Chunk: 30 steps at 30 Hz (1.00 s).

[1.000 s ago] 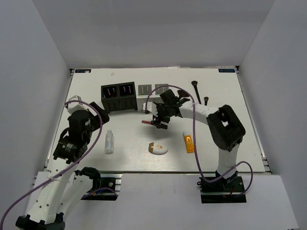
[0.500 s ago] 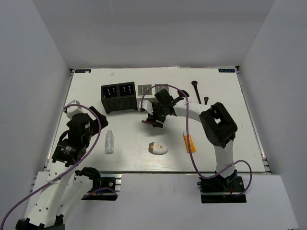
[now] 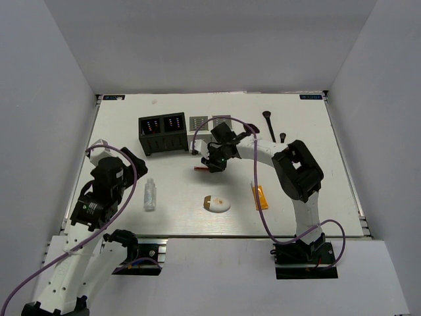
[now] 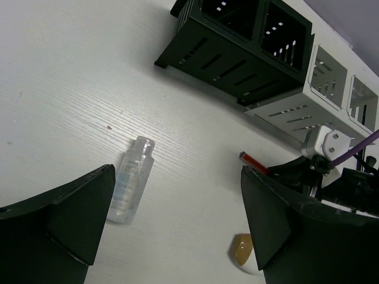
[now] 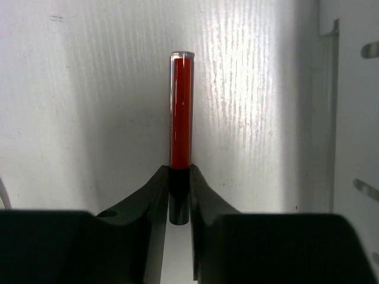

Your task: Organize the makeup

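The right gripper (image 5: 179, 180) just shut on the red lip stick (image 5: 181, 106) (it pokes out ahead), so lifting can start; left gripper (image 4: 177, 177) is open

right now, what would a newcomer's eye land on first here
The red lip stick stands out most, its black end pinched in the right gripper, close to the white organizer. Left of it a small clear bottle lies flat on the table, before the open left gripper.

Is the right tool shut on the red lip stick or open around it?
Shut on it: in the wrist view the right tool pinches the red lip stick by its black end, both fingers touching it.
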### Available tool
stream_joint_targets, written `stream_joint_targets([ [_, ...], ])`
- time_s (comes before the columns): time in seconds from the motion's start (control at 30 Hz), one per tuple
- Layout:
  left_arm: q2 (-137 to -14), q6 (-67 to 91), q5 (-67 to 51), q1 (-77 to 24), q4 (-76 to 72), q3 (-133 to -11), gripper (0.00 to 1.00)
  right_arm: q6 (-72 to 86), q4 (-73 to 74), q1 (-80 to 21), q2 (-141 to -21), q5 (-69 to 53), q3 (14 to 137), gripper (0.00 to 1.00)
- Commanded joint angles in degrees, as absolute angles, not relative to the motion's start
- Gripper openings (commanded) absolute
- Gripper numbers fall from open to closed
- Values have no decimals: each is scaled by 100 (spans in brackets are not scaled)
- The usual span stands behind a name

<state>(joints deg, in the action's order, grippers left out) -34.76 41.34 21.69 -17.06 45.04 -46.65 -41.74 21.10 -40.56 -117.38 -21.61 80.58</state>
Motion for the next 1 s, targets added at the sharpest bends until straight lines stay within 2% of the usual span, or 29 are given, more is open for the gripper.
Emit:
stream_joint_targets([
  [0.0, -3410, 4218, 2206, -1714, 4500, -4676, 97, -4254, 2935, -4043, -12068, -1916, 7928, 19],
  [0.07, -3358, 4236, 2180, -1714, 4552, -4667, 97, -4254, 3067, -4043, -12041, -1960, 7989, 12],
  [0.1, -3331, 4262, 2171, -1714, 4570, -4667, 97, -4271, 3146, -4043, -11980, -1995, 8111, 5],
  [0.17, -3252, 4298, 2153, -1714, 4632, -4676, 97, -4402, 3436, -4034, -11779, -2135, 8287, 0],
  [0.3, -3068, 4394, 2171, -1714, 4755, -4641, 97, -4667, 4059, -4017, -11514, -2329, 8998, 0],
  [0.5, -2831, 4570, 2224, -1714, 4983, -4588, 97, -4904, 5316, -4104, -11557, -2400, 11168, 0],
  [0.6, -2699, 4632, 2285, -1714, 5062, -4570, 96, -5158, 5537, -4183, -11733, -2058, 12144, 0],
  [0.73, -2593, 4676, 2320, -1714, 5141, -4553, 97, -5536, 5003, -4385, -11830, -1338, 12437, 0],
  [0.97, -2514, 4711, 2347, -1714, 5212, -4544, 97, -5695, 3025, -4658, -12190, -449, 12374, 0],
])
